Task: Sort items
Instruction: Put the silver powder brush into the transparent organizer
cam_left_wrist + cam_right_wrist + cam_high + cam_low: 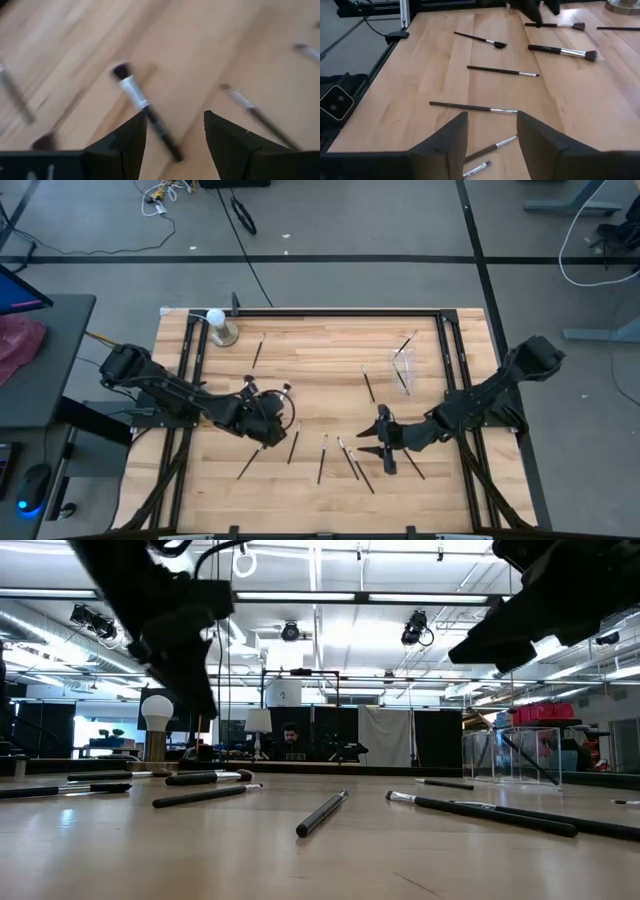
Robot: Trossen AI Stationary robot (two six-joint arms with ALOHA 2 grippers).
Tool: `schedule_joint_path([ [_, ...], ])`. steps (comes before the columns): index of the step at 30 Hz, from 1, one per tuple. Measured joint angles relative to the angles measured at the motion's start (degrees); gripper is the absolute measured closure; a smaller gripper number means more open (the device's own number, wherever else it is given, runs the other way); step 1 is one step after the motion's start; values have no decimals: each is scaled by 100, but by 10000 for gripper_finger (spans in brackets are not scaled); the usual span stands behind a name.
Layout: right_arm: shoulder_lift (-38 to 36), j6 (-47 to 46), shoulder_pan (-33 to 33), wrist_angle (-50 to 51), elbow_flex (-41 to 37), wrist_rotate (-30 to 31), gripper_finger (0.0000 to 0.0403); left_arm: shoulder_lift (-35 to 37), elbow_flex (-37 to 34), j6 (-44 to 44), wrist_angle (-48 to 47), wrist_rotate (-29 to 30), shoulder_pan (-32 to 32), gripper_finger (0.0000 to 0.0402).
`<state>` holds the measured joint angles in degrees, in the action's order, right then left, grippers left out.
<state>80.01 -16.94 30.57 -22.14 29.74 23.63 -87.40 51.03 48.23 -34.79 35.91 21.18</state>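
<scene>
Several thin dark makeup brushes lie flat on the wooden table (330, 350), among them one near the middle (322, 458) and one farther right (368, 385). My left gripper (264, 422) is open, above the table left of centre. In the left wrist view (175, 117) a brush with a silver ferrule (142, 112) lies below, partly between the fingers. My right gripper (377, 442) is open, above the table right of centre. In the right wrist view (492, 117) a long brush (472, 107) lies just ahead of the fingers and two short ones (490, 149) below them.
A clear cup (403, 366) holding a few brushes stands at the far right. A white ball on a metallic base (218, 325) stands at the far left corner. Black rails run along the table's left and right sides. A person sits in the room beyond (291, 740).
</scene>
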Motion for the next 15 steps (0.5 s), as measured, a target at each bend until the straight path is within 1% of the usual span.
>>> schedule_joint_path([
  [4,241,11,4,-317,0,18,239,-42,-478,736,211,200,-56,202],
  [5,251,29,4,-312,-2,46,239,-44,-659,844,429,213,-94,202],
  [9,277,158,4,-441,-2,232,241,-41,-1439,888,1782,308,-226,202],
  [12,275,288,-16,-678,0,258,241,-65,-1982,562,3231,281,-301,202],
  [15,277,405,-17,-877,-2,270,241,-95,-2356,276,4049,247,-314,203],
])
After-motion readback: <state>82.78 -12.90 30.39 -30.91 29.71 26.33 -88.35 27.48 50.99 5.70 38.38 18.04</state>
